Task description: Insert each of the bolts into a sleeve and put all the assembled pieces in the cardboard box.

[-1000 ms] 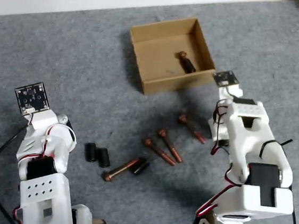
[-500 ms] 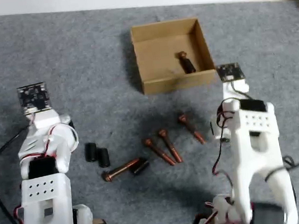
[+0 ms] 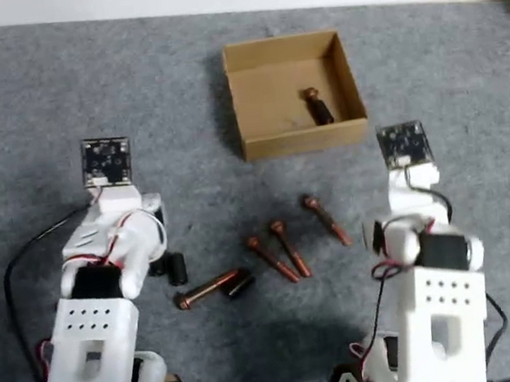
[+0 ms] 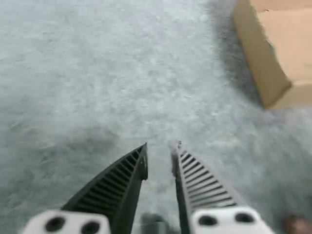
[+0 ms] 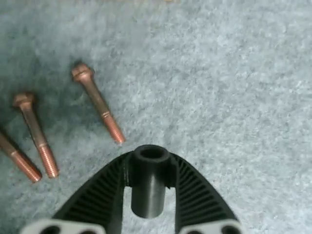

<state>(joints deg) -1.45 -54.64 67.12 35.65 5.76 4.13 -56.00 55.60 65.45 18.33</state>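
**Fig.** My left gripper (image 4: pixel 160 146), jaws slightly parted with nothing between them, hangs over grey carpet (image 4: pixel 97 73) left of the cardboard box (image 3: pixel 300 139). The box holds one assembled piece (image 3: pixel 317 106). Four loose bolts (image 3: pixel 291 251) lie in front of the box. My right gripper (image 5: pixel 150 160), near the box's front right corner, clamps a black sleeve (image 5: pixel 148 190).

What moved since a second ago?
The left arm swung toward the middle and is now partly over the loose sleeves. The right arm rose, with a black sleeve in its gripper. The bolts on the carpet and the cardboard box stayed put.
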